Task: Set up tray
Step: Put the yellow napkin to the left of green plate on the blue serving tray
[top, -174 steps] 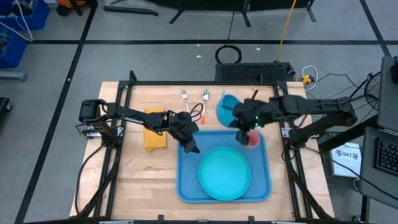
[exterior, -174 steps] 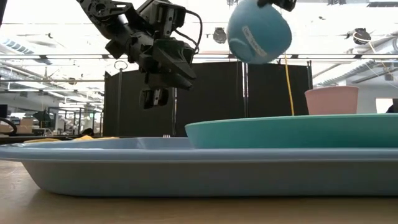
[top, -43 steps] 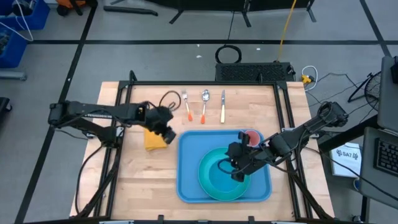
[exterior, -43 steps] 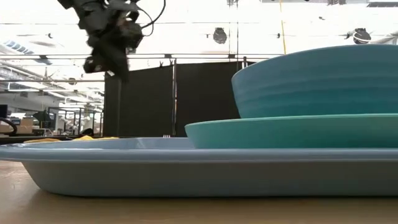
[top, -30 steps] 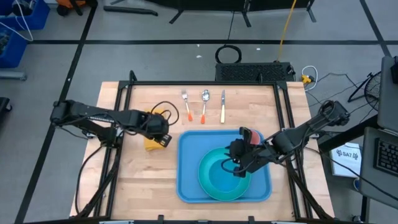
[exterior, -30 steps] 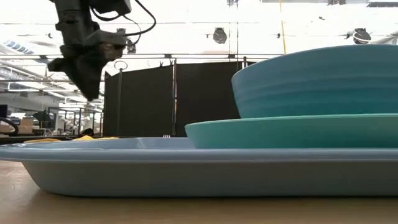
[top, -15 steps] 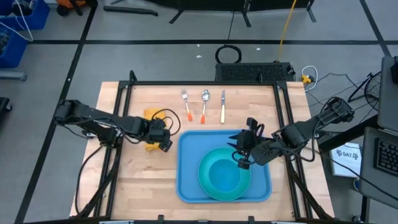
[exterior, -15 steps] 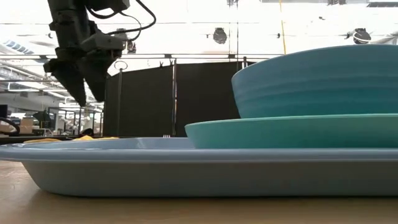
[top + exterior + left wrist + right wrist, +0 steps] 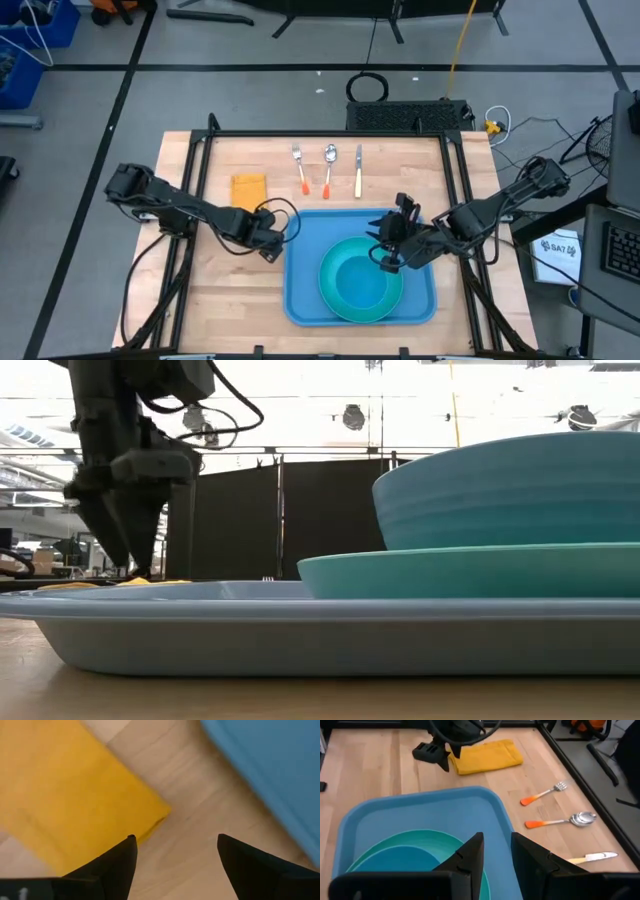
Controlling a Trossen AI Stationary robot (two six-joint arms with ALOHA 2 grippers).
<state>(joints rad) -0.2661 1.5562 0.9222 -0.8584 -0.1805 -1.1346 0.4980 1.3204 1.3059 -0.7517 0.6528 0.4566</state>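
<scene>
The blue tray (image 9: pixel 305 290) lies on the wooden table, right of middle. A teal plate (image 9: pixel 395 295) rests on the tray, and a teal bowl (image 9: pixel 358 280) stands on the plate; both show in the low view (image 9: pixel 450 572), (image 9: pixel 510 490). My left gripper (image 9: pixel 268 247) is open, its fingers pointing down just above the table beside the tray's left rim, near a corner of a yellow cloth (image 9: pixel 60 795). My right gripper (image 9: pixel 383 250) is open and empty over the tray's far right part, above the bowl's far rim.
The yellow cloth (image 9: pixel 248 186) lies flat on the table, left of the tray. A fork (image 9: pixel 298 166), a spoon (image 9: pixel 328 166) and a knife (image 9: pixel 357 170) lie in a row beyond the tray's far rim. Bare wood shows at the near left.
My left gripper has gone from above the yellow cloth toward the table's near edge and the tray's left rim, and down close to the table. My right gripper has drawn back from the bowl toward the far edge. The bowl stays on the plate.
</scene>
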